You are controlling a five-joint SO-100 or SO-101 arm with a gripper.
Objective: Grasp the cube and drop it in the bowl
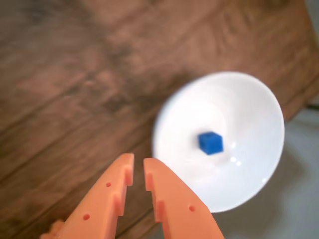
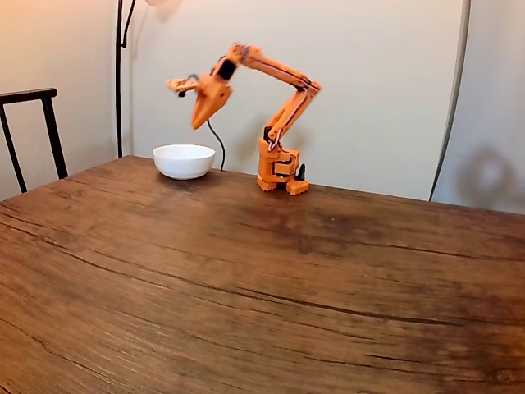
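Note:
In the wrist view the tiny blue cube [image 1: 210,143] lies inside the white bowl [image 1: 249,99], near its middle. My orange gripper [image 1: 138,166] comes in from the bottom edge, its two fingers a narrow gap apart with nothing between them, just left of the bowl's rim and well above it. In the fixed view the bowl [image 2: 184,161] stands at the table's far left, and the gripper [image 2: 197,125] hangs in the air above and slightly right of it, tip pointing down. The cube is hidden inside the bowl there.
The arm's orange base [image 2: 279,168] stands at the table's far edge, right of the bowl. A dark chair back [image 2: 29,123] rises at the left edge. The wide wooden table [image 2: 262,287] stretches toward the camera. A black cable hangs between the bowl and the base.

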